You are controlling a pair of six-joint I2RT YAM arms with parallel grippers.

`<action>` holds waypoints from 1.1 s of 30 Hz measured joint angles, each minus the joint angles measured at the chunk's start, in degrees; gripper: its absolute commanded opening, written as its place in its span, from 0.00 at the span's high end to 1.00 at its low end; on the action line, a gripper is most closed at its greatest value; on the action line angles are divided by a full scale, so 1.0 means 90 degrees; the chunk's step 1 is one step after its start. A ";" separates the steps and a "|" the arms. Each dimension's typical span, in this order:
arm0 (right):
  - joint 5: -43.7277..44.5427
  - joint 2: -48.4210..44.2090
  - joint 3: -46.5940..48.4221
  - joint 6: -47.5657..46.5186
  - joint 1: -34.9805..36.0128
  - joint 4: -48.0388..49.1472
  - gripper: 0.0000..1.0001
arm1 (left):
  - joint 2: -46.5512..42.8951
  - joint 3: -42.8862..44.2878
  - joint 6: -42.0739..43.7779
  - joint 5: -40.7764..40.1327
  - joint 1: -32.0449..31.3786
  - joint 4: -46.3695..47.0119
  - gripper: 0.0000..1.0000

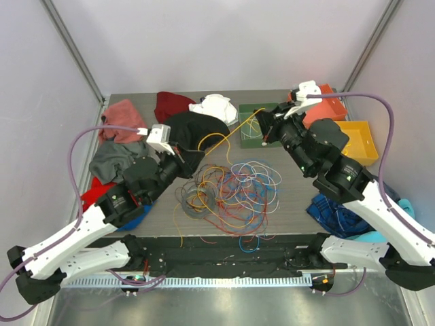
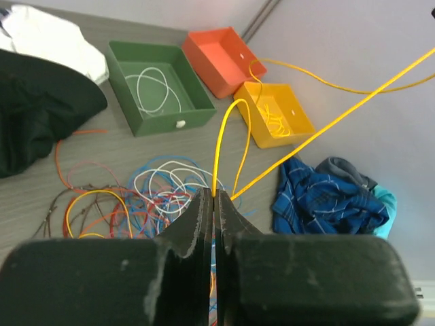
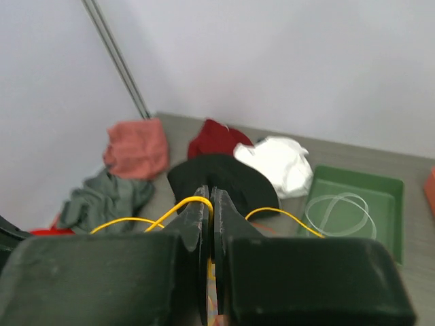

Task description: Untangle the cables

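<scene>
The left tool (image 2: 213, 202) and right tool (image 3: 209, 198), both clamped shut on one yellow cable (image 1: 228, 134), hold it stretched between them above the table (image 1: 299, 197), apparently to draw it clear of the tangled cables (image 1: 231, 190) heaped at mid-table.

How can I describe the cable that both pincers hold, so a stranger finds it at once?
Find the tangled heap of cables in the middle of the scene. Just beyond it, one yellow cable runs between the left pincer and the right pincer. It alone hangs in the air; the rest lie in loose loops.
</scene>
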 measured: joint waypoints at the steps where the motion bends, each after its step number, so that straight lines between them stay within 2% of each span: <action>1: 0.0039 0.0073 0.0100 -0.0049 0.0000 -0.0204 0.99 | -0.0002 -0.0143 -0.0053 0.0039 -0.0002 0.0070 0.83; 2: 0.0085 0.0172 0.0238 -0.0102 0.0000 -0.0442 0.99 | -0.0012 -0.0262 -0.0141 0.0068 0.0000 0.0134 0.68; 5: 0.0393 0.0396 0.0673 -0.0250 -0.0041 -0.0857 0.99 | -0.0022 -0.0532 -0.0265 0.0078 0.0029 0.0143 0.46; 8: 0.0775 0.0461 0.1146 -0.0381 -0.0087 -0.0967 0.99 | -0.0022 -0.0784 -0.0347 0.0121 0.0049 0.0061 0.34; 11: 0.1139 0.0464 0.1508 -0.0508 -0.0095 -0.0984 0.99 | -0.0080 -0.1008 -0.0447 0.0126 0.0049 0.0022 0.27; 22: 0.2232 0.1056 0.2011 -0.0867 -0.0306 -0.1333 0.99 | -0.0627 -0.1780 -0.0743 0.0279 0.0049 0.0051 0.27; 29: 0.2157 0.1802 0.2317 -0.0386 -0.1904 -0.1889 0.99 | -0.0636 -0.2288 -0.1090 0.0537 0.0049 0.0097 0.28; 33: 0.2050 0.2336 0.2883 -0.0007 -0.2640 -0.2125 0.99 | -0.0619 -0.2402 -0.1270 0.0736 0.0049 0.0138 0.28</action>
